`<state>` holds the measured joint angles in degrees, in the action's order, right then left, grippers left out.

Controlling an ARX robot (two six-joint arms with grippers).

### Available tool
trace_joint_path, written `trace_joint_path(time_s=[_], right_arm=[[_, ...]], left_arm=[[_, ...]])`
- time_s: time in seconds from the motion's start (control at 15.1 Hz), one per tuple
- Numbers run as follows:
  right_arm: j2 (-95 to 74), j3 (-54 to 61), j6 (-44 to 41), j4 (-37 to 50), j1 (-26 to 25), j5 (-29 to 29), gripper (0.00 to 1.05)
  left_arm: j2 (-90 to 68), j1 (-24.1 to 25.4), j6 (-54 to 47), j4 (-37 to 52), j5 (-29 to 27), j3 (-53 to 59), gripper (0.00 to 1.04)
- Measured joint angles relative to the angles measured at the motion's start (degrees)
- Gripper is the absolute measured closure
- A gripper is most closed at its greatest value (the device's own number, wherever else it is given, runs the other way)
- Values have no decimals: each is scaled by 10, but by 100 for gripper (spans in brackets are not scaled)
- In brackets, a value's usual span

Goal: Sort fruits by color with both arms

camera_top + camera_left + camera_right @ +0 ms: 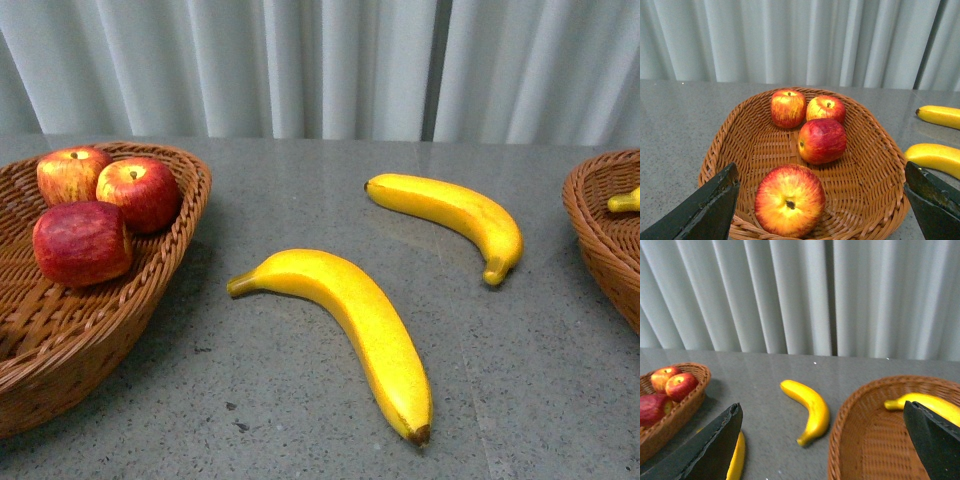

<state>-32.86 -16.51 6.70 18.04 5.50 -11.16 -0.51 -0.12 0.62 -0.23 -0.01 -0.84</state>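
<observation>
Several red-and-yellow apples lie in the left wicker basket (865, 165); the nearest apple (790, 200) sits between and just beyond the spread fingers of my open left gripper (820, 172), which holds nothing. In the front view three apples (85, 240) show in that basket (185, 215). Two bananas lie on the grey table: a near banana (350, 310) and a far banana (455, 212). My right gripper (821, 410) is open and empty, hovering by the right basket (860, 440), which holds one banana (935, 407). Neither arm shows in the front view.
The right basket's rim (600, 235) shows at the front view's right edge with a banana tip (625, 201). White curtains (320, 65) hang behind the table. In the right wrist view the far banana (810, 407) lies between the two baskets.
</observation>
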Motion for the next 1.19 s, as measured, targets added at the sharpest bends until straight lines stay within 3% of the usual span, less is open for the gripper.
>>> trace_joint_path(time_s=[0.2, 0.53, 0.8, 1.19], right_arm=[[-250, -125, -17, 106, 119, 25, 6], [-552, -325, -22, 56, 208, 45, 6], [-665, -416, -20, -21, 247, 66, 6], [-701, -425, -31, -172, 257, 103, 6]], left_arm=[[0, 0, 0, 0, 0, 0, 7], [0, 0, 0, 0, 0, 0, 7], [0, 0, 0, 0, 0, 0, 7], [0, 0, 0, 0, 0, 0, 7]])
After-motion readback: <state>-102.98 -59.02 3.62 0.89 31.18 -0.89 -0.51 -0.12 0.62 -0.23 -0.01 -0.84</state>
